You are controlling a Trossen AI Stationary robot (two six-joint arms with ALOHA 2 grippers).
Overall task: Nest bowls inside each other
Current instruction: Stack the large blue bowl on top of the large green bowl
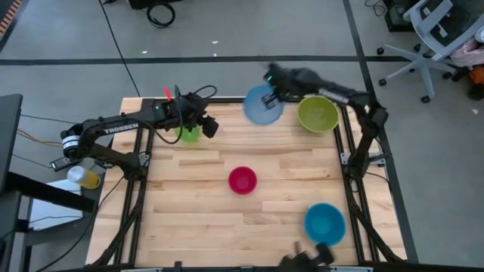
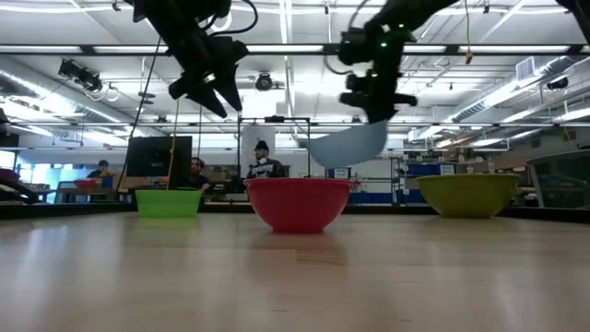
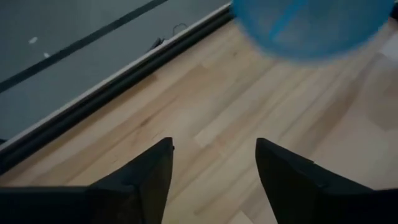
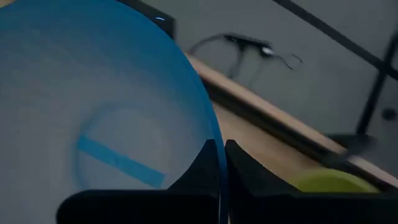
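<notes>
My right gripper (image 1: 270, 89) is shut on the light blue bowl (image 1: 262, 106), which it holds above the table's far edge, next to the olive-green bowl (image 1: 318, 113) standing at the far right. The magenta-red bowl (image 1: 243, 180) sits mid-table and the teal-blue bowl (image 1: 325, 223) near the front right. My left gripper (image 3: 214, 146) is open and holds nothing. It hangs above the far left of the table beside the small lime-green bowl (image 1: 187, 134), which stands on its base. My right gripper pinches the light blue bowl's rim (image 4: 214, 134) with one finger inside the bowl and one outside its wall. The fingers slant down from above. In the low view the bowl (image 2: 355, 143) hangs below the gripper, tilted and clear of the table.
The table's dark frame rail (image 3: 112, 93) runs along the far edge. A pale cup (image 1: 85, 177) stands off the table's left side, and an office chair (image 1: 431, 38) is behind at the right. People (image 2: 263, 166) sit beyond the table.
</notes>
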